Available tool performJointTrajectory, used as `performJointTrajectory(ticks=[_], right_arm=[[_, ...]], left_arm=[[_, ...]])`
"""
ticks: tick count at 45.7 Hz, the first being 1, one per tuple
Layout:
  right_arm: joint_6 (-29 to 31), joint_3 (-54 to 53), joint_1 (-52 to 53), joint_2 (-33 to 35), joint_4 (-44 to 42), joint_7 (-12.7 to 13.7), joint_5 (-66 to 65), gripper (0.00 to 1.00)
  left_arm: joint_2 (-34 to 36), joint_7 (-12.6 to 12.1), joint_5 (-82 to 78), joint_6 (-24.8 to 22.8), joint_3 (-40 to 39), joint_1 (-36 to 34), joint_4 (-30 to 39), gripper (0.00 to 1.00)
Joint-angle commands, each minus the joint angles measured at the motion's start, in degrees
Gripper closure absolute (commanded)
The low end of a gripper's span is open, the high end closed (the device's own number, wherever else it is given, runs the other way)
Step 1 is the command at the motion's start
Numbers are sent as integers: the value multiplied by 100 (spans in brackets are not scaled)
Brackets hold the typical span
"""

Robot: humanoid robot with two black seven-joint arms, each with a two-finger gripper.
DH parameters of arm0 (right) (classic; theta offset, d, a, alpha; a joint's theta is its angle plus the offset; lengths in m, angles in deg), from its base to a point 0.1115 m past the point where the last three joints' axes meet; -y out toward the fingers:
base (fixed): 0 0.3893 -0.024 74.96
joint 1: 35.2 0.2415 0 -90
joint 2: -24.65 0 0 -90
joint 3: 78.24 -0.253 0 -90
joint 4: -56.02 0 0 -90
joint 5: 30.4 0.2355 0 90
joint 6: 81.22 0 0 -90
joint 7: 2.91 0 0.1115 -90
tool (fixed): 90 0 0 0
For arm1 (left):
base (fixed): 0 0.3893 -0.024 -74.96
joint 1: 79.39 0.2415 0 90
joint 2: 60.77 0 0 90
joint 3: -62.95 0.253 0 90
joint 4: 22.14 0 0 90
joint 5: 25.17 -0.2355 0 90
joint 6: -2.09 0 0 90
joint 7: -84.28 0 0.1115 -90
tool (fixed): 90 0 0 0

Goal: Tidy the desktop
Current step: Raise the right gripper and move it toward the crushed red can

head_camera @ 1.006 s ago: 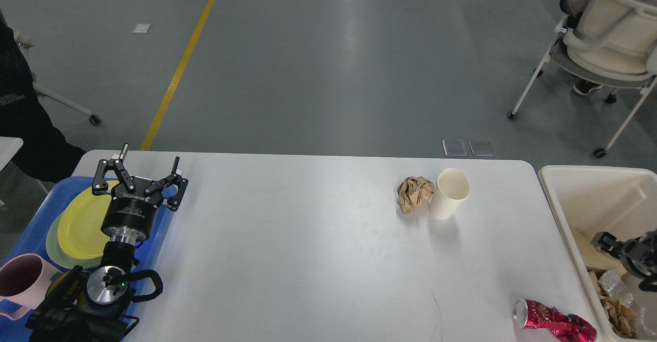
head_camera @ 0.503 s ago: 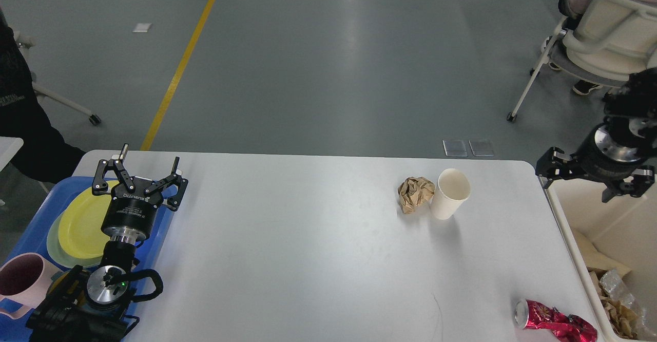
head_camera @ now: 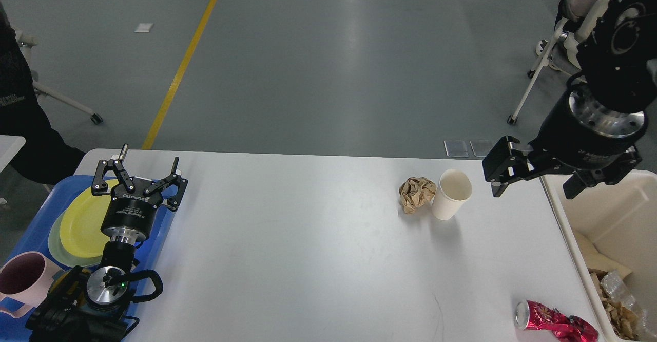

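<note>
The bench (head_camera: 308, 249) was half tidied — paper cup (head_camera: 450, 194), paper wad (head_camera: 416, 193) and crushed can (head_camera: 554, 322) remained near its right edge. Both grippers, left (head_camera: 138, 173) and right (head_camera: 536, 183), stood released and empty.

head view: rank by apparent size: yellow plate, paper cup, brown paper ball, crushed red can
1. yellow plate, though the left hand covers part of it
2. crushed red can, nearest the camera, which may inflate it
3. paper cup
4. brown paper ball, a bit smaller than the cup
</note>
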Motion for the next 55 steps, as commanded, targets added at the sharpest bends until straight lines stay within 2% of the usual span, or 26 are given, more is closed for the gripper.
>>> performJointTrajectory(ticks=[1,15,22,26,28,34,40,43,45,55], right_arm=[[47,-239,163,-97,187,-52,9,0],[-13,-275,58,-88,223,-88,334,0],[-14,-283,-328,61,214,-44,308,0],[-31,-301,-645,149,231,-44,203,10],[-101,-310,-820,201,223,-35,80,11],[-637,-511,-1488,404,188,-18,-631,10],[-787,-889,-2095,606,143,-18,-1572,11],[-883,-978,-2393,755,240,-18,-1897,21],[-1076,-978,-2674,756,319,-26,-2239,23],[-2218,-899,-4493,729,319,-9,-4586,22]], left_arm=[[0,-1,-9,0,1,-7,-1,4],[0,-9,-9,0,-7,1,-1,4],[0,-9,-9,0,1,-7,-1,4],[0,-9,-9,0,1,1,-1,4],[0,-9,-9,0,1,1,-1,4],[0,-9,-9,0,-7,1,-1,4],[0,-9,0,0,-7,1,-1,4],[0,-9,0,0,1,-7,-1,4],[0,-9,-9,0,-7,-7,-1,4],[0,-9,-9,0,1,1,-1,4]])
